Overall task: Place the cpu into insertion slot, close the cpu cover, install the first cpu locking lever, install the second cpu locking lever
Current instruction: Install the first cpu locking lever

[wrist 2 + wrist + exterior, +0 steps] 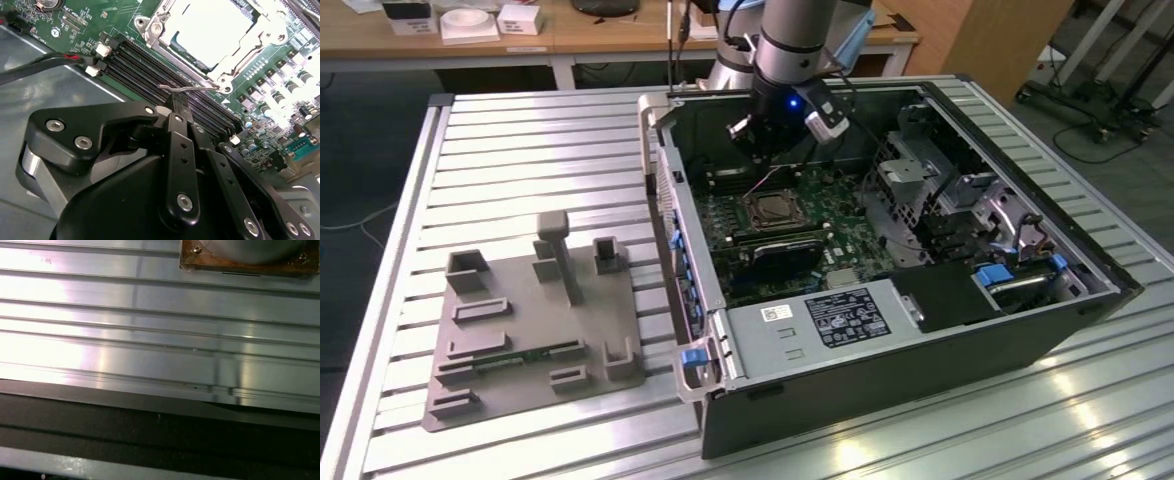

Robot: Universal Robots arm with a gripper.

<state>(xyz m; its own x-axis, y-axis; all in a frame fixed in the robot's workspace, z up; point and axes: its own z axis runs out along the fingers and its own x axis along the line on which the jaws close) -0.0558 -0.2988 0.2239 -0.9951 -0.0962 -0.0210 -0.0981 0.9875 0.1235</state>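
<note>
Two steps look done. Past the grey tray (520, 330) at the exterior view's lower left, mid-frame the cpu (770, 209) sits in the insertion slot (747, 205) under the lowered cpu cover (791, 213). In the second wrist view the gripper (177, 107), fingers together, touches a locking lever (192, 88) that looks unlatched.

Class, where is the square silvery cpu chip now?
In the second wrist view, the square silvery cpu chip sits in the metal-rimmed socket, beside the long black memory slots.

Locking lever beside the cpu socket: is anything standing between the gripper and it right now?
Nothing visible. In the second wrist view the gripper is right at the thin wire locking lever, over the memory slots; the red and black cable lies apart from both.
</note>
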